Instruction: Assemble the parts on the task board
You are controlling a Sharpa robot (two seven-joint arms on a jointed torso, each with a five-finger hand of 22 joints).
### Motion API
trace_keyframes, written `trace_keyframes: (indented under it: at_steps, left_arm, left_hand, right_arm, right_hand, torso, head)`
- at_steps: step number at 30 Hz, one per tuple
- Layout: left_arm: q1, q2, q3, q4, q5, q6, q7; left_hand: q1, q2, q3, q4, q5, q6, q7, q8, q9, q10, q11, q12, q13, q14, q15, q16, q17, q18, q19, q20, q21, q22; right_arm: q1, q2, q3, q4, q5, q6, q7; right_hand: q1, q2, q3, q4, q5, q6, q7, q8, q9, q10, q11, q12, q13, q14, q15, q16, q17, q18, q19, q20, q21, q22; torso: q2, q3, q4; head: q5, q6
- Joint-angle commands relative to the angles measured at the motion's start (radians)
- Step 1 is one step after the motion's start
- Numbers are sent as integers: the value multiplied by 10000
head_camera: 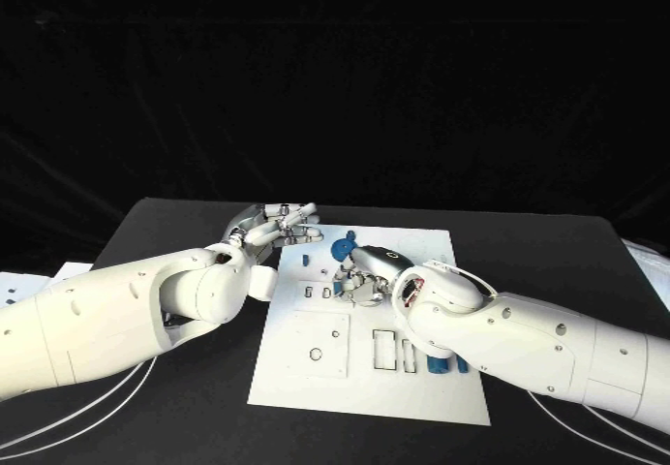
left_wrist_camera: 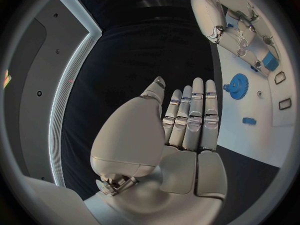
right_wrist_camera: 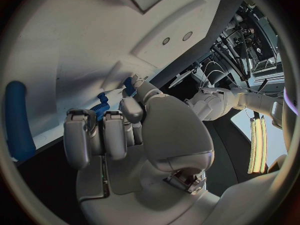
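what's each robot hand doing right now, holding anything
Left robot hand: open, fingers straight, holding nothing, beside the task board.
Right robot hand: over the board, fingers curled near a blue part; it appears to grip it.

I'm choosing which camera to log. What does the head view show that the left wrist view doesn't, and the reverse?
Head view alone: blue parts near the task board's near edge, beside the right arm. Left wrist view alone: the inside of the left hand's palm, empty. Both: the board, the right hand over it, and the blue gear.
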Motion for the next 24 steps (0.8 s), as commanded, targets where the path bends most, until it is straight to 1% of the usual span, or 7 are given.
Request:
trace_keyframes:
  at_steps: [1, 6, 11, 17, 18, 24]
  left_arm:
    - [6, 25, 7, 30, 32, 205, 59]
    - [6, 21, 7, 30, 32, 201, 51]
    - [6, 24, 7, 29, 32, 204, 45]
    - [6, 28, 7, 23, 32, 206, 40]
    - [6, 28, 7, 23, 32, 206, 38]
    - [6, 33, 7, 10, 32, 210, 26]
  left_hand:
    - [-16, 91, 5, -63, -30, 8, -15, -66, -1, -6, -32, -34, -12, 38, -10, -67, 12, 45, 77, 10, -51, -12]
    - [-16, 91, 5, -63, -30, 8, -15, -66, -1, -6, -32, -34, -12, 38, -10, -67, 12, 45, 77, 10, -51, -12]
    - [-16, 91, 5, -63, -30, 8, -15, -66, -1, -6, -32, -34, -12, 38, -10, -67, 12, 45, 77, 10, -51, -12]
    - [-16, 91, 5, -63, -30, 8, -15, -66, -1, -6, -32, -34, -12, 38, -10, -67, 12, 45, 77, 10, -51, -12]
    - [-16, 91, 5, -63, -30, 8, -15, -66, -1, -6, -32, -34, -12, 38, -10, -67, 12, 45, 77, 10, -51, -12]
    - [-16, 91, 5, -63, -30, 8, -15, -66, -1, -6, -32, -34, -12, 38, -10, -67, 12, 45, 77, 10, -51, -12]
  right_arm:
    - [-46, 16, -29, -18, -158, 416, -64]
    - [-57, 0, -33, -20, -206, 538, -100]
    - [-64, -5, -35, 8, -235, 614, -115]
    - [-69, -9, -37, 20, -276, 600, -144]
    - [-69, -11, -37, 19, -280, 579, -144]
    - [-70, -2, -38, 14, -278, 268, -84]
  right_hand:
    - [-77, 4, 11, 49, 43, 73, 25, -26, -12, -75, 31, -72, -18, 621, -17, -53, 601, 20, -79, -9, -48, 638]
    - [-133, -91, -3, 46, 48, 24, 42, -64, -25, -152, 42, -193, -112, 602, -9, -109, 517, 39, -135, -3, -89, 558]
    - [-170, -151, -11, 46, 58, -17, 60, -93, -35, -219, 55, -297, -194, 595, 0, -132, 487, 50, -170, 3, -115, 510]
    - [-246, -254, -33, 55, 79, -102, 96, -152, -55, -343, 84, -493, -349, 581, 21, -173, 433, 67, -225, 18, -158, 431]
    - [-270, -282, -41, 61, 88, -146, 111, -179, -65, -385, 96, -559, -403, 578, 29, -183, 421, 71, -237, 23, -168, 414]
    - [-499, -635, -241, 112, 227, -796, 303, -494, -149, -977, 274, -1435, -1150, 535, 171, -311, 257, 119, -398, 137, -298, 186]
  torso:
    - [2, 3, -4]
    - [3, 0, -16]
    - [3, 2, -2]
    - [-1, 1, -8]
    - [-1, 1, -8]
    - [3, 2, -15]
  head:
    - [11, -14]
    - [17, -34]
    - [13, -60]
    - [8, -70]
    - [8, -70]
    - [0, -93]
